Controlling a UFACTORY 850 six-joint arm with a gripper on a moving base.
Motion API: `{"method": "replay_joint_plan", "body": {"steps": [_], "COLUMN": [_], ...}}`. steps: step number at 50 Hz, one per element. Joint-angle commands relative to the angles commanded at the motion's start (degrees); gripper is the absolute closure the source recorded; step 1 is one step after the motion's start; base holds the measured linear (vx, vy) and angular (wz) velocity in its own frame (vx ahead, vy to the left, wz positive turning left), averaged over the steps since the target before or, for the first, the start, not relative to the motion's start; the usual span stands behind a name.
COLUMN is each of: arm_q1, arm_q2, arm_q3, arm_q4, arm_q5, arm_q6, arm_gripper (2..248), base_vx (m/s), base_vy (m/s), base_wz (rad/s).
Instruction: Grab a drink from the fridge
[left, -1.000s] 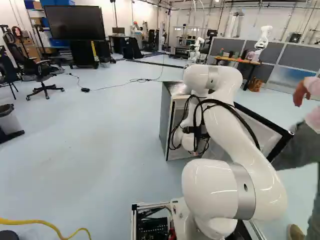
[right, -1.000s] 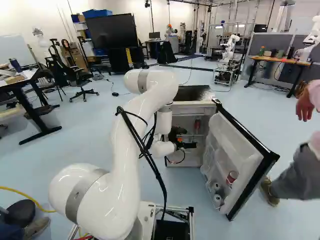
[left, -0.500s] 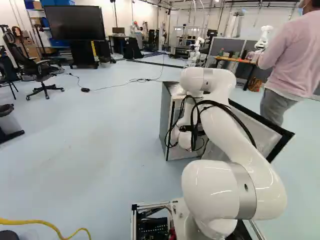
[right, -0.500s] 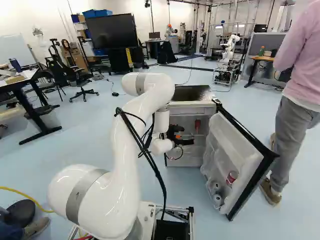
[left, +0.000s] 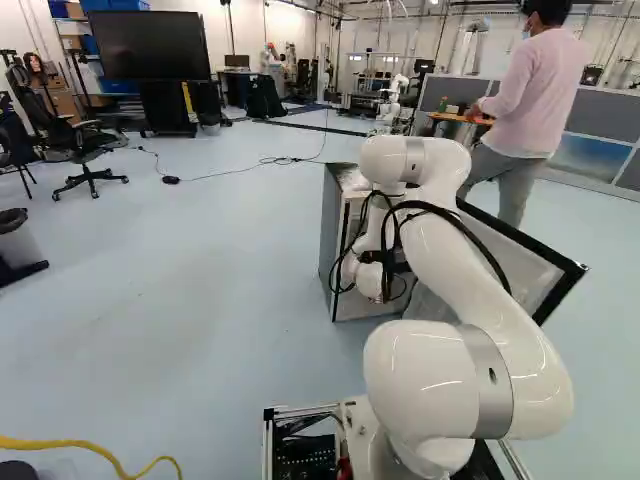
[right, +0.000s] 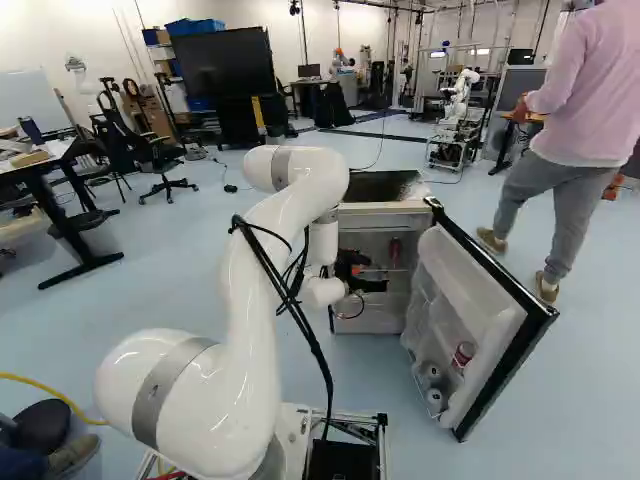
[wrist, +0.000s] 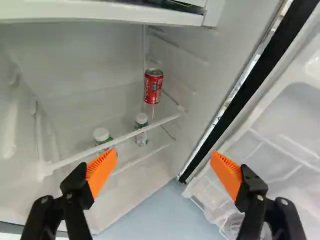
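Your gripper (wrist: 164, 172) is released, its fingers spread wide with nothing between them. Take twelve o'clock as straight ahead of it in the wrist view: the red can (wrist: 153, 86), your likeliest drink, stands upright at twelve, deep in the open fridge (right: 380, 188) and close to the side wall (wrist: 205, 65).

That wall is your main worry. With the fingers this far apart, the one on its side could strike it on the way in, or find too little room beside the can and shove it over. I'd judge you need to narrow the spread and line up before going deep.

Watch the shelf's front edge (wrist: 115, 141), which crosses ahead from ten o'clock to one: come in too low and you'll butt against it. Come in too high and you could knock the freezer box (wrist: 100, 10) overhead.

Two capped bottles, one (wrist: 102, 137) at eleven o'clock and the other (wrist: 141, 127) just left of twelve, could be bumped if you swing wide of the wall; I can't tell which level they stand on.

On the way out, the door (right: 455, 270), hanging open from one to three o'clock, could catch the cables (right: 302, 325) or the can if you turn early.
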Motion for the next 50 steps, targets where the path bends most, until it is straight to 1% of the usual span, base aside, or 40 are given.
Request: {"method": "replay_joint_plan", "body": {"steps": [4, 11, 25, 50], "arm_q1": [0.0, 0.0, 0.1, 0.4], "arm_q2": [0.0, 0.0, -0.4, -2.0], "arm_q3": [0.0, 0.0, -0.8, -4.1], "arm_q4": [0.0, 0.0, 0.0, 0.0], "arm_q5": [0.0, 0.0, 0.0, 0.0], "arm_q6": [1.1, 1.7, 1.9, 1.9], "arm_gripper": [3, 3, 3, 3], "base_vx": [0.000, 0.000, 0.000, 0.000], "base_vy": [0.000, 0.000, 0.000, 0.000], "base_wz": [0.000, 0.000, 0.000, 0.000]}}
